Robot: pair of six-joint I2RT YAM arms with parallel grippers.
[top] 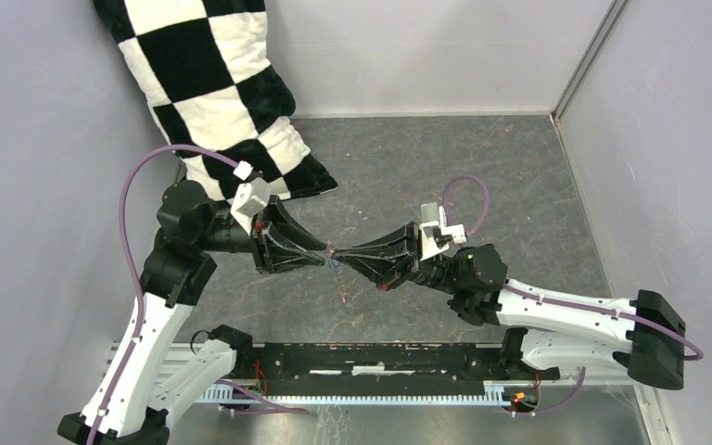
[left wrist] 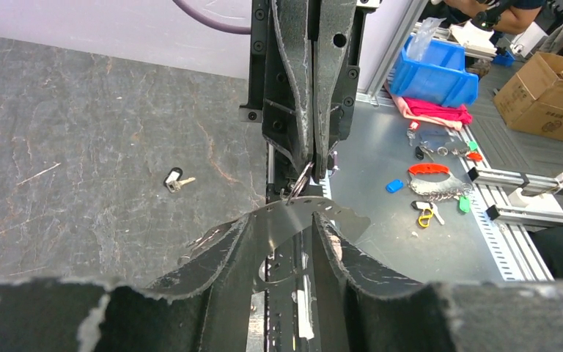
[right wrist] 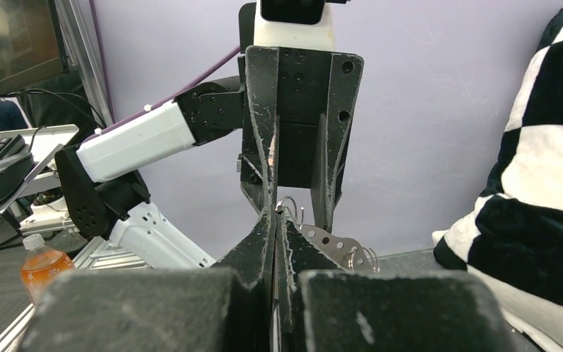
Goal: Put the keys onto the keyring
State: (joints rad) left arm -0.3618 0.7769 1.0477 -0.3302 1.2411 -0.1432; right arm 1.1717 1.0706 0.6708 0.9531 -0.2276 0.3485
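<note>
My two grippers meet tip to tip above the middle of the table. The right gripper [top: 340, 250] [right wrist: 275, 214] is shut on a thin wire loop, the keyring [right wrist: 290, 203] [left wrist: 300, 179]. A flat grey metal plate [left wrist: 293, 220] [right wrist: 331, 242] with a row of holes and small rings hangs at that loop. It lies across the gap between the fingers of my left gripper [top: 324, 252] [left wrist: 282, 224], whose jaws stand apart. I cannot tell whether they pinch it. One of the keys [left wrist: 174, 180], with a dark and white head, lies on the table beyond the grippers.
A black-and-white checked pillow [top: 213, 83] leans in the far left corner, close behind the left arm. Grey walls close in three sides. A black rail [top: 371, 357] runs along the near edge. Off the table are a blue bin [left wrist: 440, 70] and several coloured tags [left wrist: 432, 187].
</note>
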